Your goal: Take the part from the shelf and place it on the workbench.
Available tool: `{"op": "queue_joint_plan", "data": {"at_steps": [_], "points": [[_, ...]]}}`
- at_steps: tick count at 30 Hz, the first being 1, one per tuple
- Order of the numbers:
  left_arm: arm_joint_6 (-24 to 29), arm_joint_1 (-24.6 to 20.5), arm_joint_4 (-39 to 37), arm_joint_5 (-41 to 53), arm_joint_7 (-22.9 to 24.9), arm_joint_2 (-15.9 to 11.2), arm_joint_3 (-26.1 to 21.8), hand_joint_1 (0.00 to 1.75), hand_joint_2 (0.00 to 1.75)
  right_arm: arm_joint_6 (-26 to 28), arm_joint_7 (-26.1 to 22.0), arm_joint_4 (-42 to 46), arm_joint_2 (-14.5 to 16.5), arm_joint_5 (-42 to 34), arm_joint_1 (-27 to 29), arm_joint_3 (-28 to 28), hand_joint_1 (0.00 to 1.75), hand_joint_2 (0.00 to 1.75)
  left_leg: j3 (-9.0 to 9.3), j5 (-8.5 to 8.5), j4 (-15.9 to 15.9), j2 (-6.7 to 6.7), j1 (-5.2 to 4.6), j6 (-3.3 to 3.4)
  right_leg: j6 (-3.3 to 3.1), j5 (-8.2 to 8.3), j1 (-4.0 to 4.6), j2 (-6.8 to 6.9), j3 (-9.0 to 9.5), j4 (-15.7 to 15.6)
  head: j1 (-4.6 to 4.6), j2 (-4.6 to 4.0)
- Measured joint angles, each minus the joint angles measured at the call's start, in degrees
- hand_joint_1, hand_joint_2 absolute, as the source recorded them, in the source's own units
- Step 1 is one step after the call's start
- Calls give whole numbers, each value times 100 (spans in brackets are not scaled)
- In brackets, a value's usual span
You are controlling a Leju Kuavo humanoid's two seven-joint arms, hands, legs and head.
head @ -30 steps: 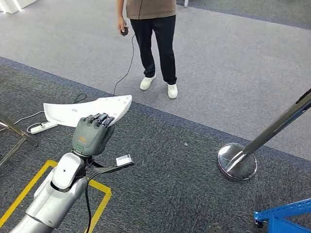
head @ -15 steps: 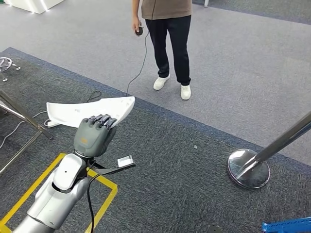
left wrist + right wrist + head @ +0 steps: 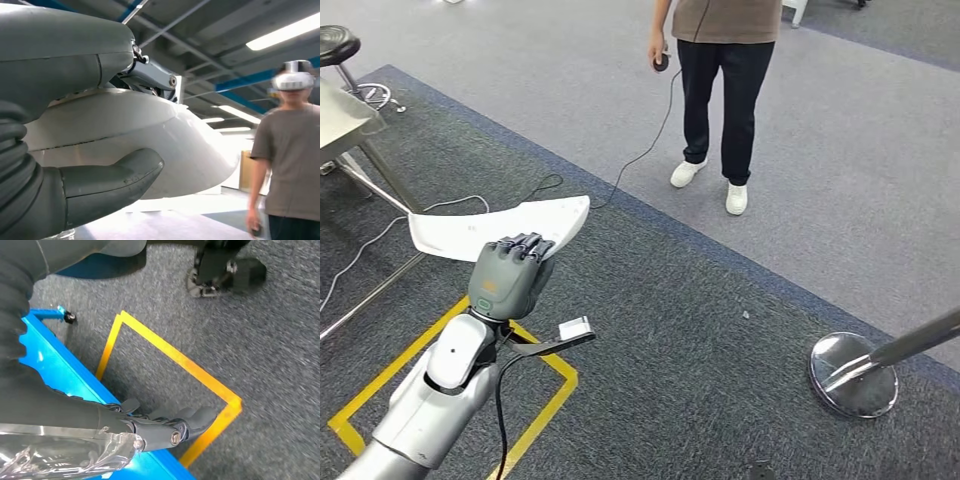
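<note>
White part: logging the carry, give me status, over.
Left hand grips white part, held level above carpet. Right hand hangs low, state unclear. Person and cable ahead; metal table left.

Left hand [image 3: 509,276] raised forward, fingers clamped; right hand [image 3: 113,432] hanging, fingers curled

Part [image 3: 497,226]: long, white, curved panel tapering to a blunt rounded end; was held roughly level above the grey carpet [image 3: 682,330], clear of it.

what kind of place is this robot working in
Probably an indoor robot test hall or workshop: grey carpet floor marked with yellow tape, a chrome barrier post base, and a headset-wearing person holding a wired controller.
</note>
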State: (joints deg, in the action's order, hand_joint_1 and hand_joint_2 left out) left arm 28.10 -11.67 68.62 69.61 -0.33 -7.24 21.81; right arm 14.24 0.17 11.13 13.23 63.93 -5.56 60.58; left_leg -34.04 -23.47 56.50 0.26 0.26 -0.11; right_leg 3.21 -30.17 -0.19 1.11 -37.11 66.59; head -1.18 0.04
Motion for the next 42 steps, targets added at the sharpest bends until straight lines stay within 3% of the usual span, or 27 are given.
{"op": "queue_joint_plan", "data": {"at_steps": [2,3,4,6,8,9,11,13,15,17,18,20,22,23,25,28,30,32,33,34,35,37,38,40,42], "points": [[-4,7,-4,0,0,3,2,175,175,4,2,0,-2,1,6,1,0,175,1,-3,2,-93,-2,17,8,-283,1,-76,-384,757,9,0],[-5,11,-7,0,0,2,3,175,175,5,4,0,-3,1,8,1,0,175,3,-5,4,-142,-4,19,6,-283,1,-87,-477,906,9,0],[-5,13,-11,0,0,2,4,175,175,6,7,0,-3,1,10,1,0,175,9,-6,6,-193,-3,17,-1,-161,-1,-92,-448,803,8,0],[-5,12,-16,0,0,1,4,175,175,13,13,0,-3,5,9,1,0,175,27,-16,14,-294,7,-7,-14,250,-23,-171,-104,46,9,0],[-5,6,-16,0,1,-1,1,175,175,19,16,0,-2,10,5,1,0,175,12,-26,40,-382,3,-67,-34,474,-48,-309,224,-615,7,0],[-5,5,-16,0,1,-4,-1,175,175,21,17,0,-2,12,3,1,0,175,-2,-19,41,-417,4,-103,-54,489,-47,-355,287,-744,4,0],[-5,12,-17,0,2,-19,-2,175,175,23,19,0,0,14,2,1,0,175,-23,6,18,-463,19,-172,-123,500,-29,-318,290,-761,1,0],[-5,16,-18,0,2,-38,-1,175,175,26,19,1,3,19,-3,1,0,175,-73,-78,107,-345,23,-228,-201,524,-32,-260,292,-784,-12,0],[-5,11,-19,0,4,-44,2,175,175,27,19,2,4,24,-2,1,0,175,-319,-399,648,-160,16,-264,-257,531,-36,-187,295,-800,-36,0],[-6,19,-21,0,8,-45,3,175,175,28,20,1,4,25,10,1,0,175,-695,-734,1435,-108,18,-286,-278,524,-30,-101,293,-800,-45,0],[-7,27,-22,0,10,-46,3,175,175,28,20,1,4,25,14,1,0,175,-809,-779,1661,-106,18,-292,-280,521,-29,-59,293,-800,-45,0],[-8,36,-25,0,14,-49,3,175,175,28,20,1,4,25,13,1,0,175,-705,-541,1437,-84,19,-290,-272,514,-31,22,301,-799,-45,0],[-7,26,-25,0,15,-50,2,175,175,27,20,1,4,26,8,1,0,175,-288,-176,642,75,4,-274,-241,496,-18,92,321,-792,-49,0],[-7,17,-25,0,15,-50,2,175,175,27,20,1,4,26,6,1,0,175,-126,-81,330,155,-6,-249,-216,486,-1,118,326,-788,-51,0],[-6,8,-25,0,15,-48,3,175,175,28,20,2,4,27,5,1,0,175,7,-44,32,234,-34,-192,-161,472,32,178,336,-788,-43,0],[-8,15,-25,0,15,-54,-2,175,175,28,16,2,3,27,1,1,0,175,-6,-17,10,95,-23,-77,-63,409,12,193,334,-744,-27,0],[-8,7,-25,0,15,-48,-4,175,175,27,14,2,1,27,1,1,0,175,3,1,-2,13,1,-15,-11,142,0,39,124,-280,-2,0],[-9,8,-26,0,15,-40,-3,175,175,27,14,2,-2,27,4,1,0,175,3,-1,0,-72,2,12,2,-210,0,-66,-264,519,13,0],[-10,12,-27,0,15,-39,-2,175,175,27,15,2,-2,27,6,1,0,175,4,-2,2,-116,1,14,2,-287,1,-81,-410,796,14,0],[-11,15,-27,0,15,-39,-1,175,175,27,15,2,-3,27,8,1,0,175,7,-3,4,-167,1,15,-4,-246,0,-87,-457,856,13,0],[-11,16,-27,0,15,-39,0,175,175,27,15,2,-3,27,8,1,0,175,14,-4,6,-219,4,12,-12,-95,-4,-95,-387,678,13,0],[-13,14,-27,0,15,-36,1,175,175,27,14,2,-4,27,8,1,0,175,28,-15,17,-322,16,-18,-22,308,-28,-206,-13,-117,14,0],[-14,8,-27,0,15,-35,1,175,175,27,13,2,-4,27,7,1,0,175,22,-20,32,-369,16,-47,-33,428,-42,-283,159,-460,13,0],[-17,0,-27,0,15,-34,1,175,175,26,9,2,-3,27,6,1,0,175,-7,-8,42,-444,18,-122,-77,474,-41,-375,302,-745,10,0],[-23,2,-27,0,15,-43,0,175,175,26,7,2,-1,27,5,1,0,175,-26,12,21,-485,34,-194,-154,496,-25,-315,301,-760,7,0]]}}
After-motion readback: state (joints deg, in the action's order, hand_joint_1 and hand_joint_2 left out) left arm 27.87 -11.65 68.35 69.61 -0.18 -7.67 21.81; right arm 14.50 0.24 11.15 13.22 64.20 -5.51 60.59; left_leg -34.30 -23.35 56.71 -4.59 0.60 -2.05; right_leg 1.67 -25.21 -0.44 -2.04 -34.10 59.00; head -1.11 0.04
